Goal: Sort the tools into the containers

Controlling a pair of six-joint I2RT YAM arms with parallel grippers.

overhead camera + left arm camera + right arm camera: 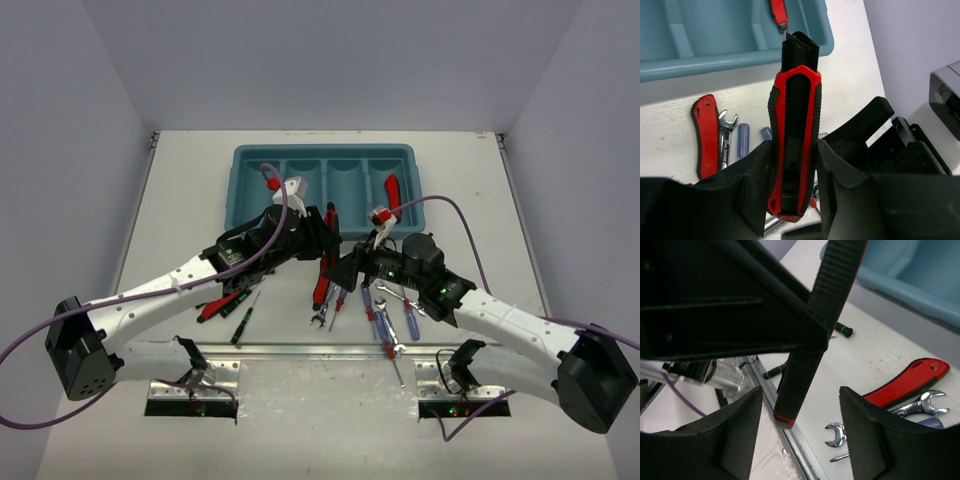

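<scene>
My left gripper is shut on a red-and-black handled tool, held above the table with its black tip toward the teal tray. The tool's lower end hangs between the fingers of my right gripper, which is open with a gap on both sides. A second red-and-black tool lies on the table beside a silver wrench. Another red-handled tool lies in the tray's right compartment.
Blue-handled screwdrivers and wrenches lie under my right arm. A red-handled tool and a thin black-and-green screwdriver lie near my left arm. A metal rail runs along the near table edge.
</scene>
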